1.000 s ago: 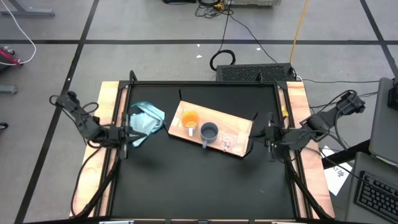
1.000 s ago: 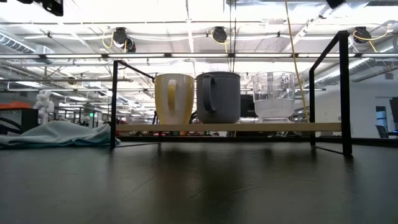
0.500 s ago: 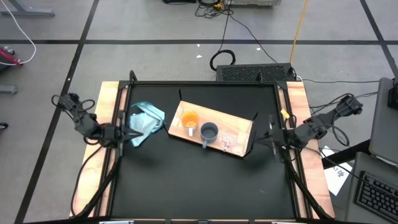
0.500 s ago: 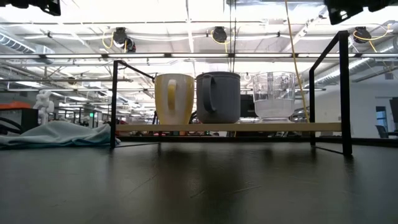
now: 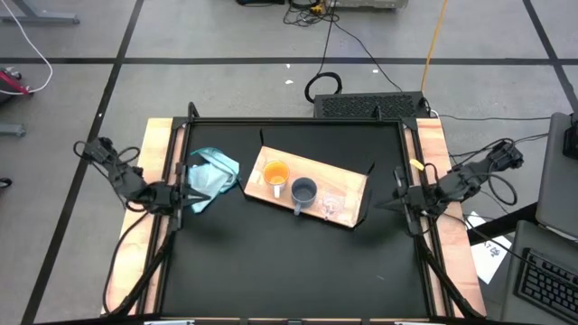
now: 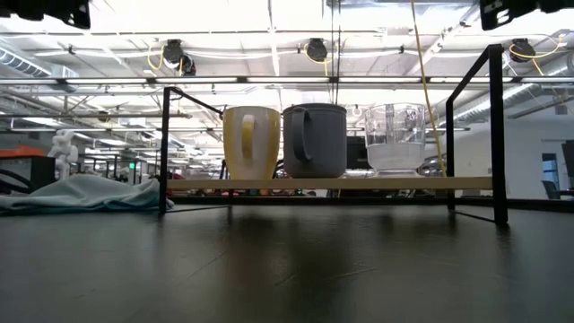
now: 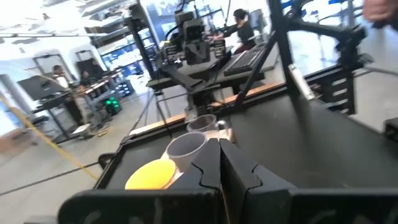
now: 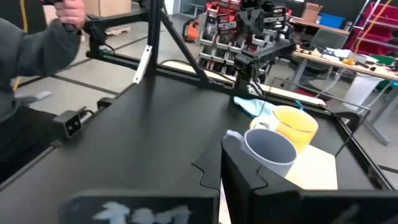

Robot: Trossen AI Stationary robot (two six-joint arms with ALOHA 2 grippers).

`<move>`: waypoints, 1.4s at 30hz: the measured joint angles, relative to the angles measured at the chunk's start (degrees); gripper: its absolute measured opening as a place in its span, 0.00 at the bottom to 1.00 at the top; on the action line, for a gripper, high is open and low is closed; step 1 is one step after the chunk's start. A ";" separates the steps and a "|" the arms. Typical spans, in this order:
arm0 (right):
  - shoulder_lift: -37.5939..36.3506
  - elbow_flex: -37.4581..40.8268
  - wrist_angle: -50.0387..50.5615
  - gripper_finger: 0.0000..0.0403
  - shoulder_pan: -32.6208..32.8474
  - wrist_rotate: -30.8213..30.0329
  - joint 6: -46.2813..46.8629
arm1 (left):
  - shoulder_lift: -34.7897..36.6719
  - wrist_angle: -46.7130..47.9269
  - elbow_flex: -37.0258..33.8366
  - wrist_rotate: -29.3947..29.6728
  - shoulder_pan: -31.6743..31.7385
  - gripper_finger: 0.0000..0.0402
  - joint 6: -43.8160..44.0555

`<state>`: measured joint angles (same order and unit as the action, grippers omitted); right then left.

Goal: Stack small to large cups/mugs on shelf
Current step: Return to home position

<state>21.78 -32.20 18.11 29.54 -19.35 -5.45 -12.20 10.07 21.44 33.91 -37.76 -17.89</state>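
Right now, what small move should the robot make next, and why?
Probably retract both arms to rest: the yellow mug, blue-grey mug and clear cup stand on the shelf, and the left gripper and right gripper hold nothing at the sides of the table.

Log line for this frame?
yellow mug, grey mug, clear cup on shelf | left tool shut, left edge | right tool shut, right edge

Low view chops my left arm (image 6: 45,9) & right arm (image 6: 520,9) at the top edge, only dark bits show. From above the clear cup (image 5: 330,205) is too faint to make out its rim. Left wrist view: my left pincer (image 7: 221,165) hides the yellow mug (image 7: 149,176) btm. Right wrist view has a person (image 8: 28,59) cropped at the edge, hand (image 8: 69,12) blurry.
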 joint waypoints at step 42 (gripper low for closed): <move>-16.94 20.65 -17.05 0.00 -4.09 13.60 -4.56 | -0.06 -5.51 -9.76 -33.79 32.14 0.00 1.58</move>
<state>4.84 -11.55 1.06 25.45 -5.76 -10.01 -12.25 4.55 11.68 0.12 -5.62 -16.32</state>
